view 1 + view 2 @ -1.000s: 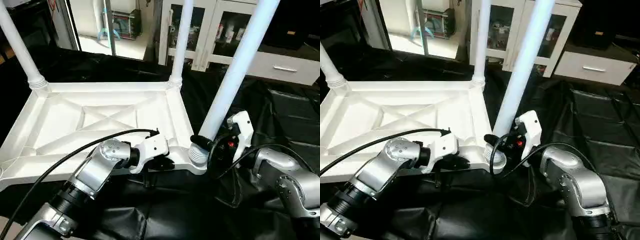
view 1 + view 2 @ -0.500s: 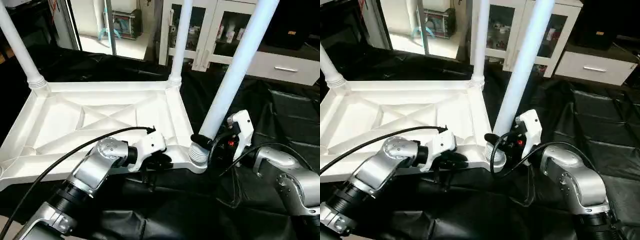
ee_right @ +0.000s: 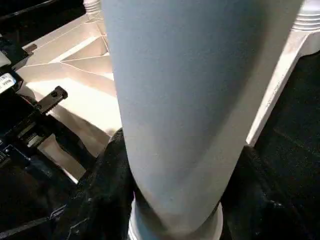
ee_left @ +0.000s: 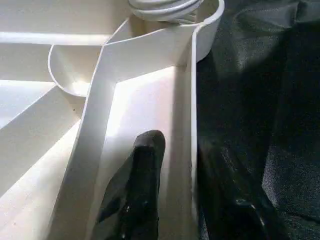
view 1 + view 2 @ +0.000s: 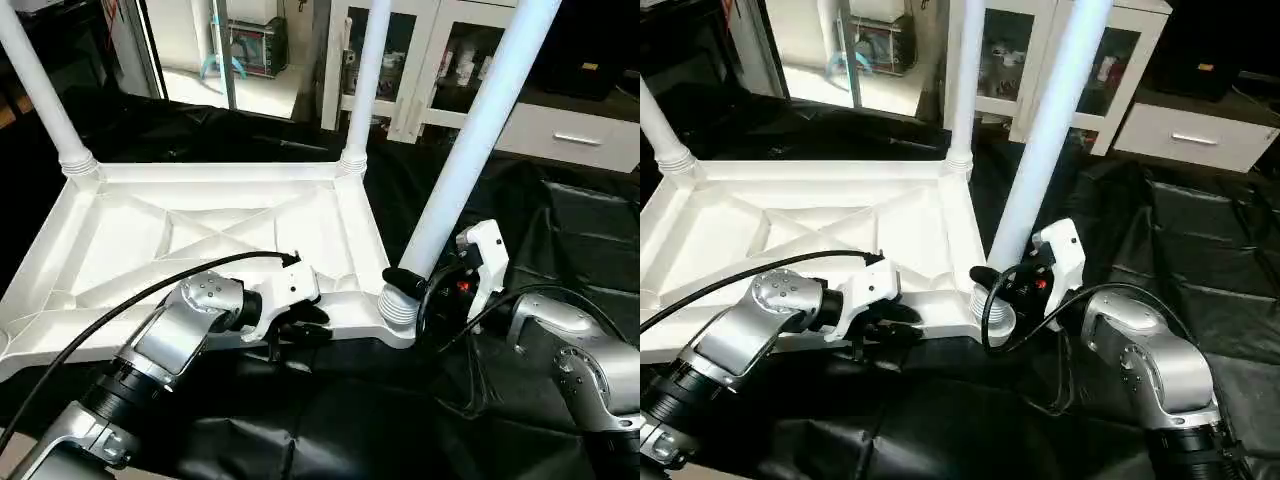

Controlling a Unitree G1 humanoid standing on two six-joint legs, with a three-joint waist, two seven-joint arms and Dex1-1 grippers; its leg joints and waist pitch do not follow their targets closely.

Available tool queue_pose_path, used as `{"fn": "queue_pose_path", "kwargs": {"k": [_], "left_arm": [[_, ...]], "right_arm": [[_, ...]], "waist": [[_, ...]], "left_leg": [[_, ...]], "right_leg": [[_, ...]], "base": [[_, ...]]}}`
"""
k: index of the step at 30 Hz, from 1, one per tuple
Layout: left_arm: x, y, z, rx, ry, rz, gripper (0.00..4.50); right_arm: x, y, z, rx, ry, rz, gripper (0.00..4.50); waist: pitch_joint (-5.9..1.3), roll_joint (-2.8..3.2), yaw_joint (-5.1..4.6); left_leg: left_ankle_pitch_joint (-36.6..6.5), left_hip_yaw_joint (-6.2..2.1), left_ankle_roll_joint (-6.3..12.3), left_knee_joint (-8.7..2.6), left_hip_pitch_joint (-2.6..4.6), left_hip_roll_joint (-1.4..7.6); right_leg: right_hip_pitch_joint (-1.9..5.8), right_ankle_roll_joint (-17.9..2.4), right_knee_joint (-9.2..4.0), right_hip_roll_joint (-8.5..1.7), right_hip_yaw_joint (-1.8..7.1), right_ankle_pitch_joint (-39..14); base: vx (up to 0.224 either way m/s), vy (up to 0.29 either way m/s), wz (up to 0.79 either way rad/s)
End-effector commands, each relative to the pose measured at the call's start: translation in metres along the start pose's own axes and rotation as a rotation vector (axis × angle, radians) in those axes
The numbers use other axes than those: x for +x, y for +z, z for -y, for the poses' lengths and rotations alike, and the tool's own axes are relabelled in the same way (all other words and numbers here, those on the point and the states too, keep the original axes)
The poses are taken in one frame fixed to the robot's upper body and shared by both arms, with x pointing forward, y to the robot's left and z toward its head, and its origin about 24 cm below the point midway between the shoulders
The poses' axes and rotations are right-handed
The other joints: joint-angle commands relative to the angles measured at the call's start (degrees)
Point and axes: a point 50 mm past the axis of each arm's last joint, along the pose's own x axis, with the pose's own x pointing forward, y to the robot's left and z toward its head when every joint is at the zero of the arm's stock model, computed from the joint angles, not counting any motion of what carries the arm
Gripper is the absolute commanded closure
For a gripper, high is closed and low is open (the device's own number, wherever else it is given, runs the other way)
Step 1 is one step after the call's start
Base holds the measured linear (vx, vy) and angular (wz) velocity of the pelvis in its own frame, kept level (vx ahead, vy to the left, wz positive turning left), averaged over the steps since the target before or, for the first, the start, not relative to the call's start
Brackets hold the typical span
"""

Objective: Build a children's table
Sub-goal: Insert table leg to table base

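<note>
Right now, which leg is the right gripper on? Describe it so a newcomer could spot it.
Start at the upside-down white tabletop on the black sheet, ribbed underside up. Three white legs rise from its corner sockets; the one meant is the leg at the near corner on the robot's right. Unlike the two far ones, it leans, and the right gripper clasps its base.

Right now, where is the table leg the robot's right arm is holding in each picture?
Left eye: leg, right of centre, leaning.
Right eye: leg, centre, leaning.
Left wrist: just its ribbed foot.
Right wrist: leg, close up.
Shared landmark: the corner socket it sits in.
</note>
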Motion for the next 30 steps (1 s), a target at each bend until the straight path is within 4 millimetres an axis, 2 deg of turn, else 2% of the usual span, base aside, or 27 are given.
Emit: {"fn": "queue_pose_path", "kwargs": {"k": [1, 7, 14, 19, 22, 27, 30], "left_arm": [[0.005, -0.002, 0.003, 0.011, -0.019, -0.022, 3.24], [0.013, -0.002, 0.005, 0.017, -0.041, 0.0, 3.64], [0.015, -0.007, 0.01, 0.017, -0.085, -0.007, 4.4], [0.015, -0.012, 0.013, 0.02, -0.12, -0.028, 4.4], [0.014, -0.012, 0.014, 0.02, -0.142, -0.032, 4.4], [0.012, -0.008, 0.012, 0.026, -0.156, -0.025, 4.4], [0.012, -0.008, 0.012, 0.026, -0.155, -0.025, 4.4]], "right_arm": [[-0.003, 0.005, -0.001, -0.023, 0.001, 0.019, 2.59], [-0.003, 0.006, -0.001, -0.028, -0.003, 0.021, 2.59], [-0.006, 0.006, 0.004, -0.042, -0.024, 0.017, 2.59], [-0.008, 0.007, 0.007, -0.049, -0.033, 0.015, 2.59], [-0.01, 0.006, 0.011, -0.066, -0.039, -0.009, 2.59], [-0.011, 0.001, 0.01, -0.061, 0.006, -0.041, 2.59], [-0.009, -0.001, 0.009, -0.043, 0.024, -0.052, 2.59]], "waist": [[-3.06, 0.32, 0.2], [-3.11, 0.36, 0.41], [-3.06, 0.32, 0.35], [-3.16, 0.3, 0.3], [-3.22, 0.65, 0.33], [-3.29, 0.58, 0.34], [-3.27, 0.3, 0.37]], "left_leg": [[-5.0, -1.83, 1.26, -5.03, 0.11, 5.29], [-4.82, -1.76, 1.18, -5.01, 0.2, 5.35], [-5.68, -1.76, 0.85, -5.07, 0.16, 5.33], [-4.78, -1.76, 1.19, -5.04, 0.12, 5.32], [-4.12, -1.71, 1.33, -4.98, 0.17, 5.32], [-3.48, -1.69, 2.21, -4.91, 0.08, 5.35], [-3.49, -1.6, 2.52, -4.89, 0.14, 5.4]], "right_leg": [[2.6, -14.19, -4.54, -6.11, 3.52, -5.38], [2.55, -14.19, -4.52, -6.13, 3.56, -4.9], [2.57, -13.72, -4.7, -6.21, 3.6, -6.52], [2.65, -13.73, -4.55, -6.15, 3.55, -5.13], [2.68, -14.24, -4.44, -6.11, 3.53, -3.4], [2.86, -15.11, -4.28, -6.12, 3.46, -1.87], [2.84, -15.37, -4.37, -6.19, 3.47, -2.38]], "base": [[0.0, 0.0, 0.0], [0.0, 0.0, 0.0], [0.0, 0.0, 0.0], [0.0, 0.0, 0.0], [0.0, 0.0, 0.0], [0.0, 0.0, 0.0], [0.0, 0.0, 0.0]]}}
